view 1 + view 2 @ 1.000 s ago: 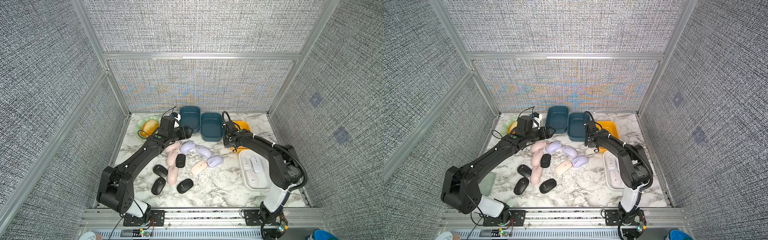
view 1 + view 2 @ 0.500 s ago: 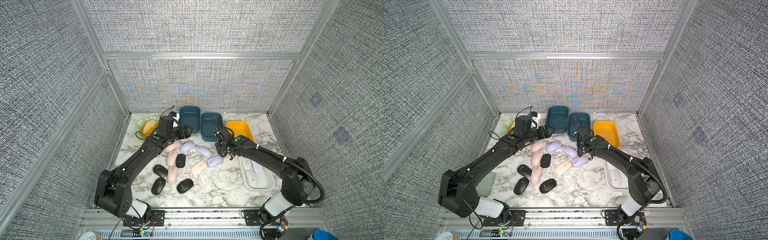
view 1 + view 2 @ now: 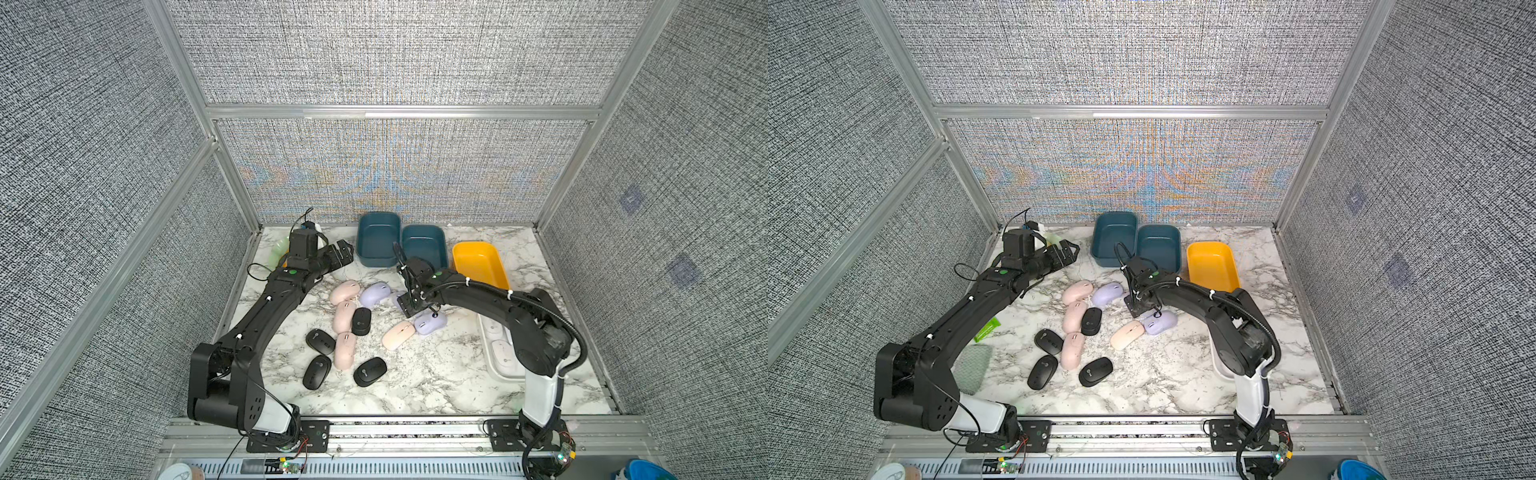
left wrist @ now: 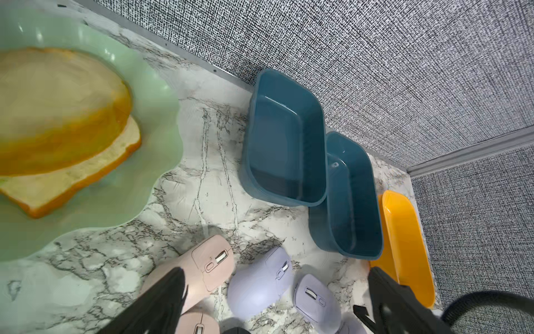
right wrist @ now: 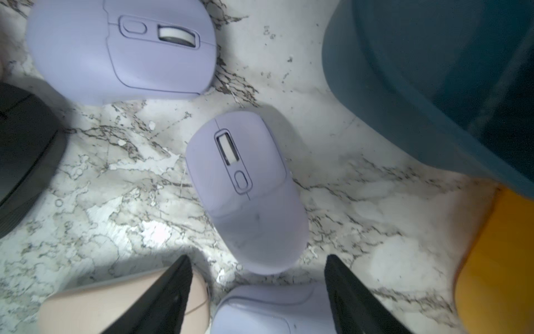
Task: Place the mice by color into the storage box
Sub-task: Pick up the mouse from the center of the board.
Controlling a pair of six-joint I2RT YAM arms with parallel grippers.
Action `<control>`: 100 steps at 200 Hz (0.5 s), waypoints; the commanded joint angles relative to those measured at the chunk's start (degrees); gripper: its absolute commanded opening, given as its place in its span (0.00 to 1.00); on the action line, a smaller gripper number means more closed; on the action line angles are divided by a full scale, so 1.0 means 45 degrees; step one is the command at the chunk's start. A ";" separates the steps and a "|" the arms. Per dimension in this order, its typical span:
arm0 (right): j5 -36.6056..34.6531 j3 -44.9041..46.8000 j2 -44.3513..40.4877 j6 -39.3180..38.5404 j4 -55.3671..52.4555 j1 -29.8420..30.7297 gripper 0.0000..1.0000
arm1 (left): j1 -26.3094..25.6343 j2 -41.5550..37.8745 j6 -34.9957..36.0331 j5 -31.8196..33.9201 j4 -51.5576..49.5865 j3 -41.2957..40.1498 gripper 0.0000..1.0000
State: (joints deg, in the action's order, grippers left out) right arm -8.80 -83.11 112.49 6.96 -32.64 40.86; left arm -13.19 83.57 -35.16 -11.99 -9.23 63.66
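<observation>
Three gray cloth walls (image 3: pixel 374 62) close in a white marble table (image 3: pixel 415 390). At the left, the left claw (image 3: pixel 343 251) hangs spread wide and empty near a green plate (image 4: pixel 161 138) of bread (image 4: pixel 57 115). Pink mice (image 3: pixel 344 291), lilac mice (image 3: pixel 375 292) and black mice (image 3: pixel 318 372) lie mixed mid-table, pointing different ways. Tiny marks on the black ones are too small to read. The right claw (image 3: pixel 409 309) is spread around one lilac mouse (image 5: pixel 245 191), not touching, its wheel end pointing away. White mice (image 3: pixel 496 330) lie in a tray (image 3: pixel 505 377) at the right.
</observation>
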 commanded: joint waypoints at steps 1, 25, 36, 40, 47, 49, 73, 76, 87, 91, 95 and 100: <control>0.0394 -0.0540 0.0502 -0.0587 -0.0440 -0.0057 0.76 | 0.0049 -0.0057 -0.0029 0.0062 0.0152 0.0019 0.99; 0.0568 -0.0744 0.0941 -0.0566 -0.0352 -0.0166 0.77 | 0.0060 -0.0120 -0.0078 -0.0199 0.0338 -0.0064 1.00; 0.0516 -0.0815 0.1114 -0.0493 -0.0257 -0.0222 0.77 | 0.0045 -0.0123 -0.0106 -0.0370 0.0443 -0.0098 1.00; 0.0492 -0.0857 0.1175 -0.0447 -0.0238 -0.0249 0.77 | 0.0045 -0.0120 -0.0135 -0.0436 0.0456 -0.0103 0.99; 0.0517 -0.0932 0.1272 -0.0391 -0.0234 -0.0290 0.77 | 0.0059 -0.0109 -0.0165 -0.0589 0.0568 -0.0151 0.98; 0.0536 -0.0951 0.1287 -0.0384 -0.0228 -0.0315 0.77 | 0.0060 -0.0093 -0.0173 -0.0625 0.0587 -0.0159 0.98; 0.1044 -0.1131 0.1572 -0.0208 -0.0208 -0.0496 0.71 | 0.0048 0.0171 -0.0254 -0.0851 0.0559 -0.0125 0.97; 0.1072 -0.1122 0.1598 -0.0188 -0.0175 -0.0495 0.71 | 0.0059 0.0224 -0.0254 -0.0876 0.0508 -0.0082 0.97; 0.1206 -0.1127 0.1615 -0.0170 -0.0101 -0.0488 0.68 | 0.0060 0.0393 -0.0235 -0.1041 0.0365 0.0079 0.97; 0.1249 -0.1122 0.1618 -0.0164 -0.0089 -0.0477 0.68 | 0.0059 0.0436 -0.0234 -0.1139 0.0334 0.0124 0.97; 0.1285 -0.1106 0.1604 -0.0134 -0.0053 -0.0473 0.67 | 0.0060 0.0471 -0.0244 -0.1217 0.0324 0.0159 0.96; 0.1336 -0.1101 0.1612 -0.0122 -0.0020 -0.0466 0.67 | 0.0060 0.0489 -0.0253 -0.1301 0.0320 0.0170 0.96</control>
State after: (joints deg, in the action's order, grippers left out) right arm -5.08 -87.85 119.70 5.78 -32.86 38.54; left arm -12.99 85.01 -36.18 -15.27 -8.08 63.46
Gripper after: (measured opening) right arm 0.681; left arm 0.965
